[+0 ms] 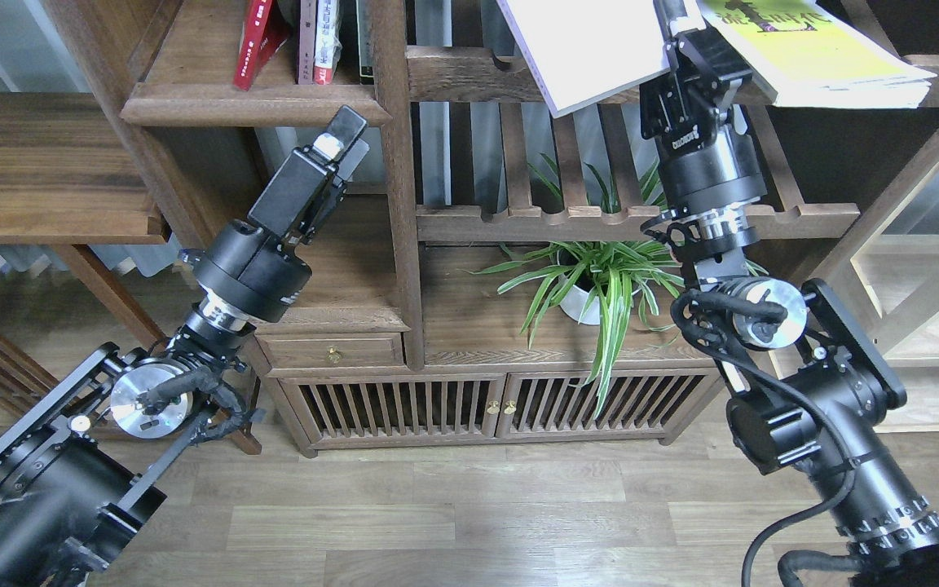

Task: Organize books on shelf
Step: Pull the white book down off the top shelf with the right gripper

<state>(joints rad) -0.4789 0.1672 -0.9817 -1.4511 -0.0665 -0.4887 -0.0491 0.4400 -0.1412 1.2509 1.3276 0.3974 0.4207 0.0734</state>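
Observation:
A plain white book (584,49) hangs tilted at the top centre, in front of the upper slatted rack. My right gripper (679,20) reaches up to the book's right edge and is shut on it. A yellow-green book (820,53) lies flat on the rack just right of that gripper. The shelf (257,106), a solid dark board with a moulded lip, is at the upper left. Below its right end hangs my left gripper (349,139), holding nothing; its fingers overlap in this view.
Thin red and white-spined volumes (315,41) stand on the shelf. A bookcase post (400,179) separates shelf and racks. A potted spider plant (600,285) sits under the lower slatted rack (567,222), above a cabinet with slatted doors (486,403).

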